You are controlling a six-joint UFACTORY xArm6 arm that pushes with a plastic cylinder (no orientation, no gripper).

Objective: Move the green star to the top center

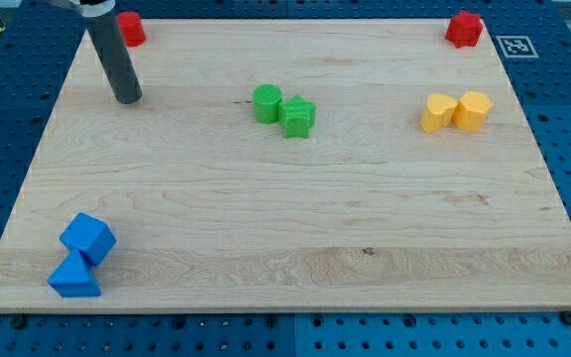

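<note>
At view's upper left, my tip [127, 98] on bare board, touching nothing, well apart from blocks; no fingers, just a rod. Green star [298, 117] near centre, touching green cylinder [267, 103] on its left. Prob. light, stiff, slides easily; push from bottom face, clear of cylinder.

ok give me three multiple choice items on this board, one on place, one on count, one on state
1. Where is my tip?
A. upper left, left of the green blocks
B. beside the yellow blocks
C. by the blue blocks

2. How many red blocks?
A. one
B. two
C. four

3. The green star block and green round block are:
A. stacked
B. far apart
C. side by side, touching

Answers: 1 A, the rod ends on the wooden board at the view's upper left. 2 B, a red block and another red block sit at the top corners. 3 C, no visible gap between them.
</note>
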